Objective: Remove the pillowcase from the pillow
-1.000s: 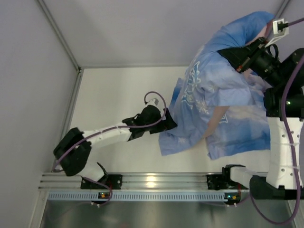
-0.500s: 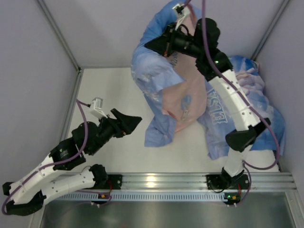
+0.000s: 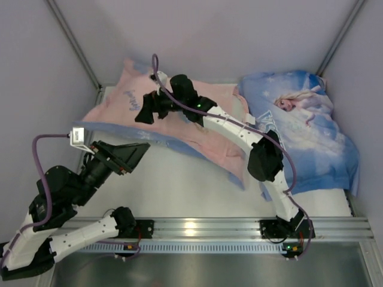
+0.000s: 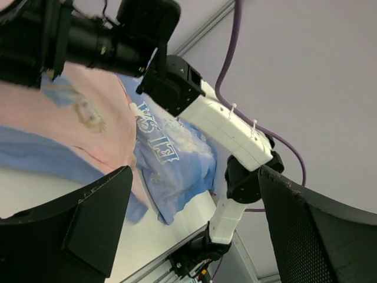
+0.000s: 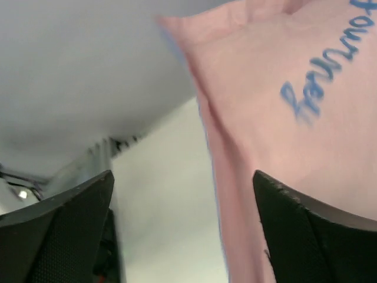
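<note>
The pillowcase lies spread pink face up across the back left of the table, a blue edge showing along its near side. "Journey" lettering shows on it in the right wrist view. My right gripper hovers over its left part, open, with nothing between the fingers. My left gripper is open and empty just in front of the case's near edge. The pink face also shows in the left wrist view. The pillow is out of view.
A second pillow clad in blue Elsa print lies at the back right. My right arm stretches diagonally across the table. Grey walls close in the left, back and right. A metal rail runs along the near edge.
My right arm swung left and down from the back, laid the pillowcase flat pink side up, and opened. My left arm drew back slightly toward the left.
</note>
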You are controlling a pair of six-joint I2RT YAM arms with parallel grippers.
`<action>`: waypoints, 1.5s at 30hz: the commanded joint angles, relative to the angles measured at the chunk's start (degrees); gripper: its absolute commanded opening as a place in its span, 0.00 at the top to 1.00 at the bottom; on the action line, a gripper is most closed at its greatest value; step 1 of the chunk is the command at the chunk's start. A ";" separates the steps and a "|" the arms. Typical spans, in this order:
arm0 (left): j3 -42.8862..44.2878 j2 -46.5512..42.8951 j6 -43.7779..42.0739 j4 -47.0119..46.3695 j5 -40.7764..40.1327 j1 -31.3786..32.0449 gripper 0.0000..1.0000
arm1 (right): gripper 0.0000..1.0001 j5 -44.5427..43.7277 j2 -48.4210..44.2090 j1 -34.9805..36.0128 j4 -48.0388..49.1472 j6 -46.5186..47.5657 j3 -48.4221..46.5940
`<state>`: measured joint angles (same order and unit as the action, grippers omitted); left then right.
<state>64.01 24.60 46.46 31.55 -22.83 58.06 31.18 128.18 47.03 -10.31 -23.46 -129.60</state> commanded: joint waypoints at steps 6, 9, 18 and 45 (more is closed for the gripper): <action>0.68 7.47 -3.74 3.69 -6.60 0.03 0.05 | 0.00 -17.97 -25.06 -1.06 2.83 7.21 25.24; 0.24 10.63 -4.27 5.36 -8.63 -0.05 0.05 | 0.01 -25.28 -35.41 -4.04 2.83 3.35 37.90; 3.13 28.36 -6.11 5.63 -11.71 -0.05 0.05 | 0.07 -25.30 -48.29 -20.38 6.08 -7.29 70.00; 14.67 61.98 -9.29 0.09 -5.04 -9.55 0.04 | 1.00 -20.46 -57.40 -10.48 8.19 -14.23 91.97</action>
<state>78.54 87.29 37.01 33.43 -30.61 48.45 12.51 76.40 31.44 -1.87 -35.27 -41.36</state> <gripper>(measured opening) 0.968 0.004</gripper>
